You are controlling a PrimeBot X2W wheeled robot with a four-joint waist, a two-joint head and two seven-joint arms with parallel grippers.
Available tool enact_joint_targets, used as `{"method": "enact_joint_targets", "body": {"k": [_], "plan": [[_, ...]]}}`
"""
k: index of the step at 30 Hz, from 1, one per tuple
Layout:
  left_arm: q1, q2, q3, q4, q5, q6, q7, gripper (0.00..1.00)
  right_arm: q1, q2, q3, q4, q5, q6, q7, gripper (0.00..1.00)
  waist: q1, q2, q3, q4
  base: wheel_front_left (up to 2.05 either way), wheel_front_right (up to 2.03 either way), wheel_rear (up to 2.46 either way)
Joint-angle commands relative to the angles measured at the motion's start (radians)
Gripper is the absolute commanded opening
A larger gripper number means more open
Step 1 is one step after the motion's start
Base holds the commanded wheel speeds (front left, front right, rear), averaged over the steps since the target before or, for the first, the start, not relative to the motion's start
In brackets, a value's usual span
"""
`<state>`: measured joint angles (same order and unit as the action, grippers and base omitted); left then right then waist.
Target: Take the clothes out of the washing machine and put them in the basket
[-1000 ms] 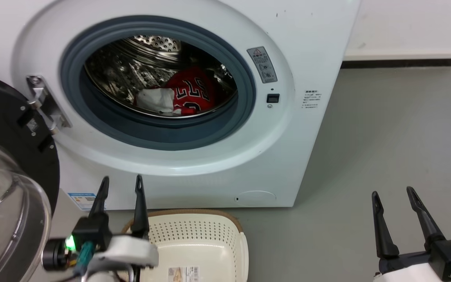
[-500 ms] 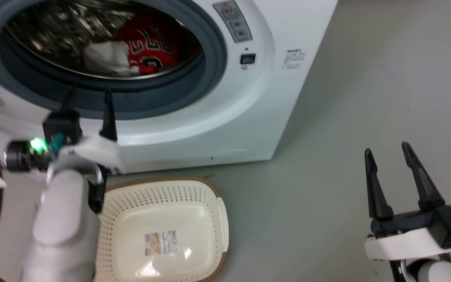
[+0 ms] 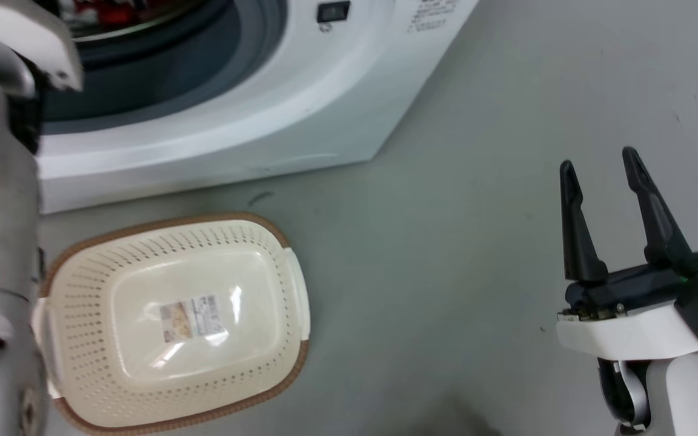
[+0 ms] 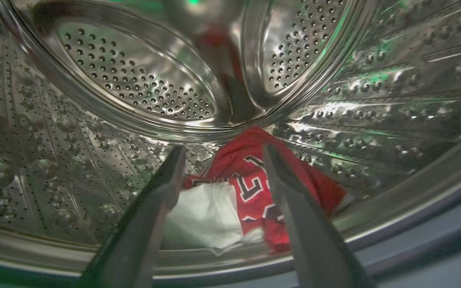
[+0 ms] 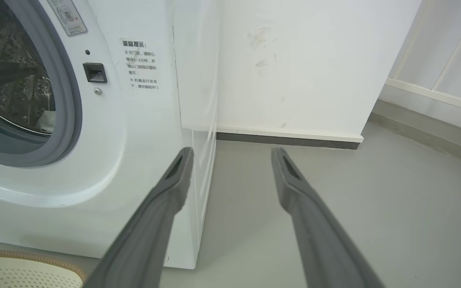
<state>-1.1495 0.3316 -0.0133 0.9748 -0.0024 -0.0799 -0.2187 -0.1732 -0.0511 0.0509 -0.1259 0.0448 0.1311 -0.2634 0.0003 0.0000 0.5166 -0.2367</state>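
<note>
Head view shows us smooth grey floor with 1 white washing machine at 11 o'clock. 1 cream basket sits on the floor at 7 o'clock, just in front of the machine. A white wall with dark skirting stands behind. We count 2 clothes in the steel drum: 1 red jersey and 1 off-white cloth touching its 8 o'clock side. Our left gripper points into the drum, fingers apart, holding nothing. Our right gripper, at 4 o'clock, hovers over the floor, fingers likewise apart.
</note>
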Motion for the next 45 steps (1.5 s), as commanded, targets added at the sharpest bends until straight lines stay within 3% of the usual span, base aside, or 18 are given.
{"method": "enact_joint_targets", "body": {"k": [1,13,21,35,37,45], "plan": [[-0.068,0.023,-0.010,0.038,0.010,-0.009,0.040,1.00,-0.032,0.002,0.010,-0.012,0.017,-0.001,-0.002,1.00,-0.0003,0.0000,0.089,-0.067,0.00,0.00,0.00],[-0.366,0.118,-0.104,0.161,0.056,-0.041,0.322,1.00,-0.091,0.002,0.019,-0.049,0.088,-0.001,-0.002,1.00,-0.0003,0.0000,0.240,-0.132,0.00,0.00,0.00],[-0.498,0.139,-0.119,0.233,0.029,-0.048,0.519,1.00,-0.106,0.002,0.030,-0.069,0.118,-0.001,-0.002,1.00,-0.0003,0.0000,0.302,-0.157,0.00,0.00,0.00],[-0.511,0.150,-0.181,0.267,0.019,-0.049,0.576,1.00,-0.117,0.002,0.029,-0.079,0.131,-0.001,-0.002,1.00,-0.0003,0.0000,0.335,-0.153,0.00,0.00,0.00],[-0.505,0.145,-0.187,0.269,0.013,-0.049,0.572,0.00,-0.118,0.002,0.028,-0.080,0.127,-0.001,-0.002,1.00,-0.0003,0.0000,0.333,-0.150,0.00,0.00,0.00],[-0.490,0.129,-0.201,0.256,-0.036,-0.048,0.492,0.00,-0.116,0.002,0.019,-0.080,0.110,-0.001,-0.002,1.00,-0.0003,0.0000,0.299,-0.126,0.00,0.00,0.00]]}}
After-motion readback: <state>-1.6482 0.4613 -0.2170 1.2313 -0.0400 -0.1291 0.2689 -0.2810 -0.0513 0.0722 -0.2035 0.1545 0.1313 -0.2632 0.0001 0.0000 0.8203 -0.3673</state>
